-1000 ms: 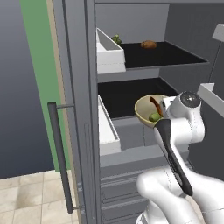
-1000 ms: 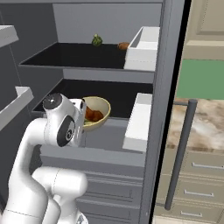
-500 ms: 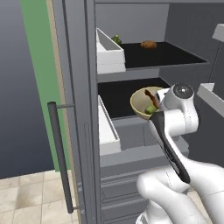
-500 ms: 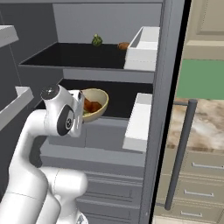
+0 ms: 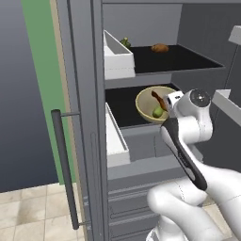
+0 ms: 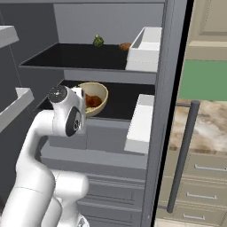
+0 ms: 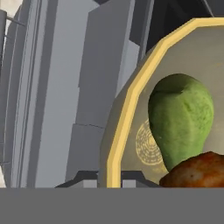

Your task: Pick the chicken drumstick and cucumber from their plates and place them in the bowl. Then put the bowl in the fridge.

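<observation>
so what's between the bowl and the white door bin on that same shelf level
Only bare dark shelf lies between the bowl and the white door bin; the left base view shows that stretch most plainly.

The cream-tan bowl [image 5: 151,101] with a yellow rim sits upright over the fridge's [image 5: 84,117] dark middle shelf. Inside it lie the stubby light-green cucumber [image 7: 181,118] and the reddish-brown chicken drumstick [image 7: 197,173], touching each other. The fridge stands open.
</observation>
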### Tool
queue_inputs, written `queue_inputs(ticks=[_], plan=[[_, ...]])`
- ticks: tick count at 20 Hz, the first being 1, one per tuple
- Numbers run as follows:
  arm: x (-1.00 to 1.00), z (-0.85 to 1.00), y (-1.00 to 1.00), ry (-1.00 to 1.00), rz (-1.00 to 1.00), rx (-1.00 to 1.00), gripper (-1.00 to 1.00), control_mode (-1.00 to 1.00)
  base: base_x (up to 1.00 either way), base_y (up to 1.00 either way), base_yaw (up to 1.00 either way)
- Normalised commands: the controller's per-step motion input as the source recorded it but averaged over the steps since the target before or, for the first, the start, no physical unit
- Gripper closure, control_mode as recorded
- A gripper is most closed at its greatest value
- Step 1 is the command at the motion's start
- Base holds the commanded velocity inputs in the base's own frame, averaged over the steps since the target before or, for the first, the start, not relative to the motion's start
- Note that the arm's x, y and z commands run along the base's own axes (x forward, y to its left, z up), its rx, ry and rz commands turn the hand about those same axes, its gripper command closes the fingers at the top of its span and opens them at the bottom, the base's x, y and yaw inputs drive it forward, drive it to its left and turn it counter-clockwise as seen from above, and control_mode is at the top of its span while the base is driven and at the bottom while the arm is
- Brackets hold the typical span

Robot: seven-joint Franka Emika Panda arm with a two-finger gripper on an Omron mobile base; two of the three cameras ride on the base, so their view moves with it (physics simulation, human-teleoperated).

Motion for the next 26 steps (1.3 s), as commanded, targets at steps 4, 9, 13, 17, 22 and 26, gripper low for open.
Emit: queue_inputs(ticks=[4,9,13,17,22,26], plan=[[0.34,-0.07,0.07,-0.05,0.12,0.02,1.00,-1.00,0.00,0.00,0.00],[0.36,-0.19,0.12,0.04,0.07,0.00,1.00,-1.00,0.00,0.00,0.00],[0.43,-0.06,0.16,0.04,0.00,0.00,1.00,-1.00,0.00,0.00,0.00],[0.45,-0.06,0.18,0.00,0.00,0.00,1.00,-1.00,0.00,0.00,0.00],[0.35,-0.20,0.12,-0.01,0.00,0.00,1.00,-1.00,0.00,0.00,0.00],[0.47,-0.10,0.07,0.00,0.00,0.00,1.00,-1.00,0.00,0.00,0.00]])
